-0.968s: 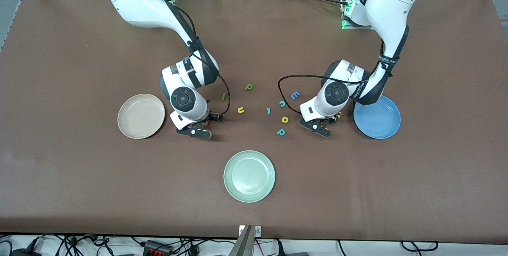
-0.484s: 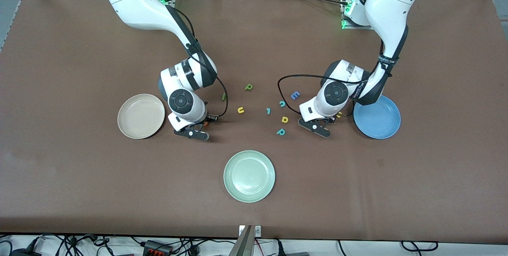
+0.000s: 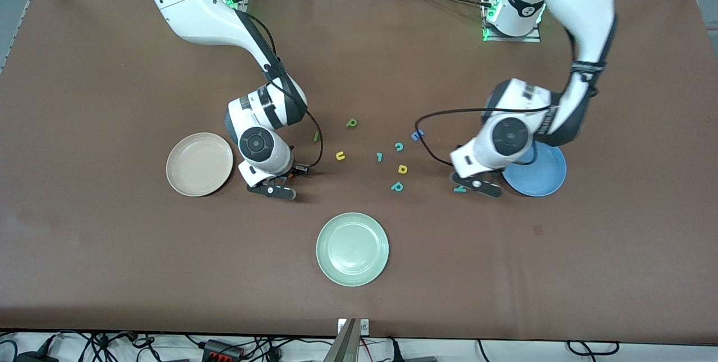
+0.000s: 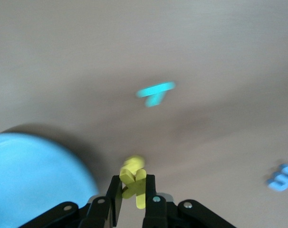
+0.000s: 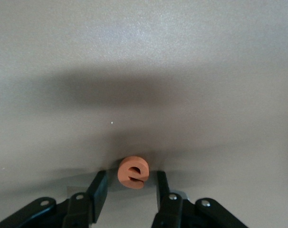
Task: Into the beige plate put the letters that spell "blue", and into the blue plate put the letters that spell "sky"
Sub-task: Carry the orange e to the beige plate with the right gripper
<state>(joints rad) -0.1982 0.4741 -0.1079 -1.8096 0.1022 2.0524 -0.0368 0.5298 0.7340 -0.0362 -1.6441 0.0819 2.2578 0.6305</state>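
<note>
My left gripper [image 4: 133, 183] is shut on a yellow letter [image 4: 134, 189], k-like with crossing strokes, and hangs just off the rim of the blue plate [image 3: 547, 175] [image 4: 34, 175]. A teal y [image 3: 460, 188] [image 4: 156, 92] lies on the table right beside the left gripper [image 3: 477, 184]. My right gripper [image 3: 273, 187] [image 5: 130, 180] is low at the table beside the beige plate [image 3: 199, 164]. Its jaws stand open on either side of the orange e [image 5: 133, 172], with a gap on each side. The green p-shaped letter [image 3: 351, 123], dark green l [image 3: 316, 136] and yellow u [image 3: 340, 155] lie mid-table.
A blue E [image 3: 415, 135] [image 4: 282, 176], a teal c [image 3: 399, 147], a small teal letter [image 3: 380, 156], a yellow d-like letter [image 3: 402, 169] and a teal p [image 3: 397, 186] lie loose between the arms. A pale green plate [image 3: 352, 248] stands nearer the camera. The left arm's cable loops by the blue E.
The left gripper shut on the yellow letter and carried it toward the blue plate, which uncovered the teal y. The right gripper's jaws narrowed around the orange e and it barely shifted.
</note>
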